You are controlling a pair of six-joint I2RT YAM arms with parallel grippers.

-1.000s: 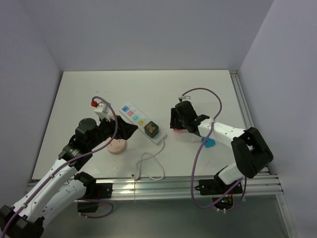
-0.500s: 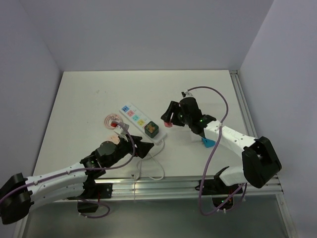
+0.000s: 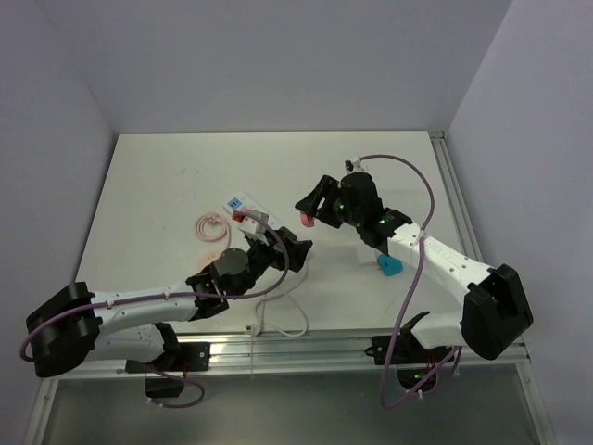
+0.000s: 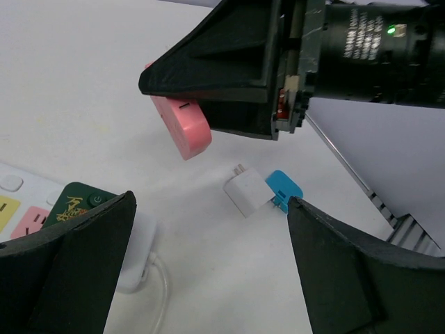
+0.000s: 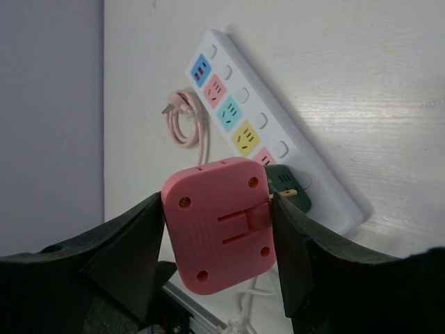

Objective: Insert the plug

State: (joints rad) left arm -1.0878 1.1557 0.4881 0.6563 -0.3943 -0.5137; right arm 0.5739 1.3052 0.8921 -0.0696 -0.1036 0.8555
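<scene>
Your pink plug (image 5: pixel 215 216) is in the right tool (image 5: pixel 217 240). The two black fingers (image 5: pixel 132 243) pinch it from both sides, so the right tool is closed on the plug. The plug's flat back faces the wrist camera. It looks lifted off the table (image 3: pixel 167 167).

In the right wrist view, the white power strip (image 5: pixel 278 132) lies on the table behind the plug. It runs from 11 o'clock down to 4 o'clock. You can see its colored sockets in a row: blue, red, teal, yellow and pink. A dark green plug (image 5: pixel 285 182) sits in the strip, peeking out at 2 o'clock from the pink plug. A coiled pink cable (image 5: pixel 186 118) lies beside the strip, at about 12 o'clock from the pink plug.

From above, the pink plug (image 3: pixel 306 218) is at about 12 o'clock from your left tool (image 3: pixel 295 252). The left arm covers most of the strip there, and only its far end (image 3: pixel 239 201) shows.

Your left tool (image 4: pixel 208 209) is spread wide and pinches nothing. In its own view, the pink plug (image 4: pixel 182 125) hangs at 11 o'clock — the green plug (image 4: pixel 76 203) is at 9 o'clock. A small white charger (image 4: pixel 245 193) lies on the table at 5 o'clock from the pink plug. A little blue piece (image 4: pixel 283 189) touches it on the 3 o'clock side.
</scene>
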